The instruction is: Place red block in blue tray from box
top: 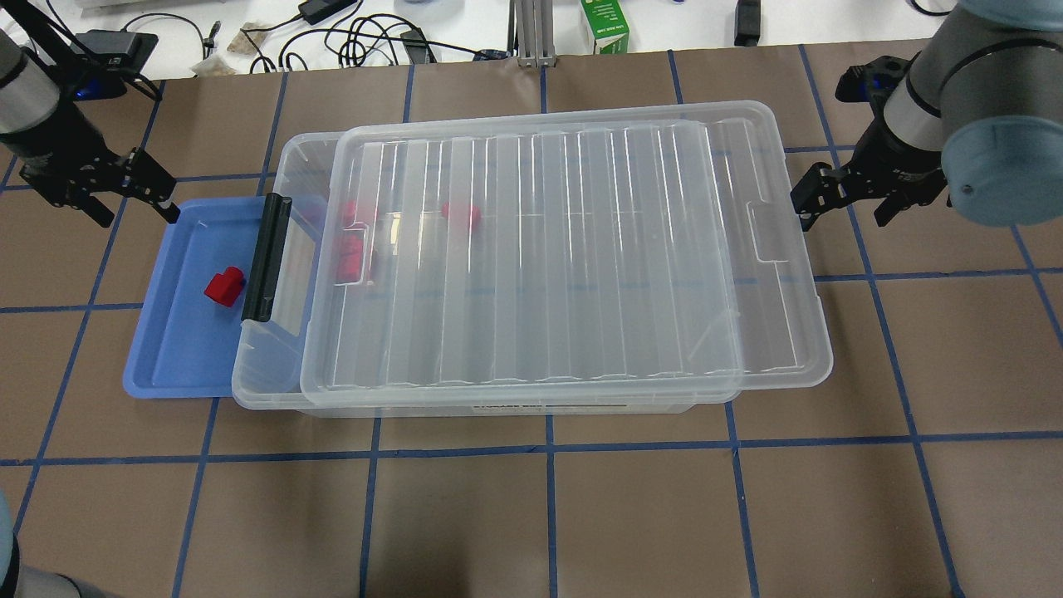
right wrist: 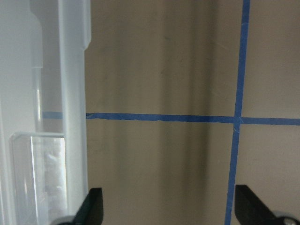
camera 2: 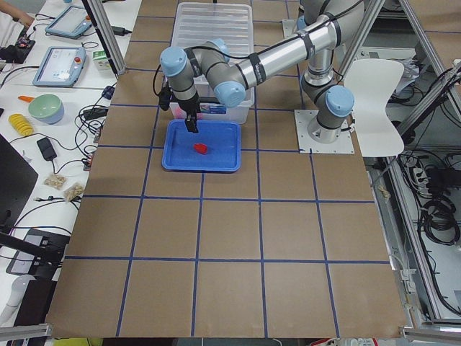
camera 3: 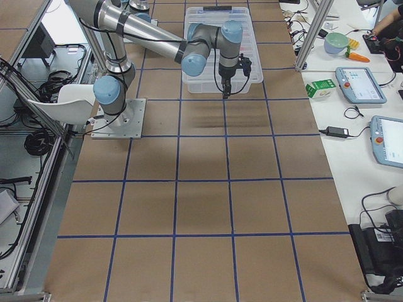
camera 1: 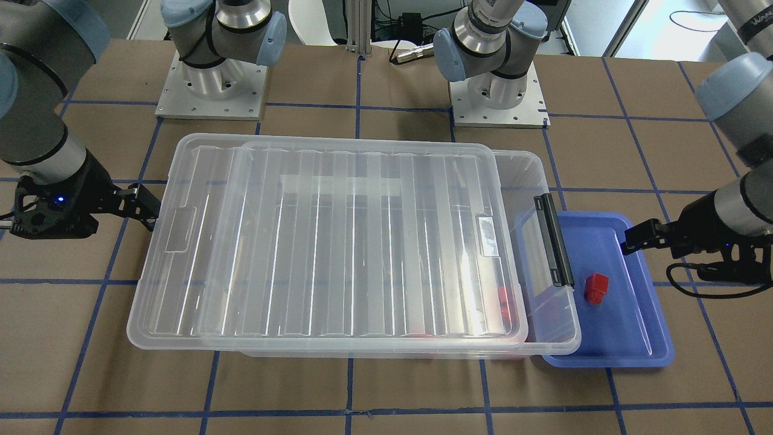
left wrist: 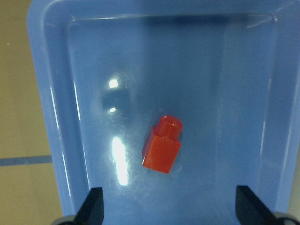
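Note:
One red block (top: 224, 286) lies in the blue tray (top: 178, 349), also seen in the front view (camera 1: 596, 287) and the left wrist view (left wrist: 162, 144). The tray sits against the latch end of the clear box (top: 540, 249). The lid is slid toward my right, leaving a gap by the black latch (top: 267, 257). Several more red blocks (top: 353, 253) show through the lid. My left gripper (top: 137, 212) is open and empty above the tray's far end (left wrist: 171, 206). My right gripper (top: 843, 212) is open and empty beside the box's other short end (right wrist: 168, 206).
The two arm bases (camera 1: 211, 84) (camera 1: 498, 90) stand behind the box. Cables and a green carton (top: 606, 25) lie on the white bench past the table's far edge. Brown table with a blue tape grid (top: 548, 453) lies in front of the box.

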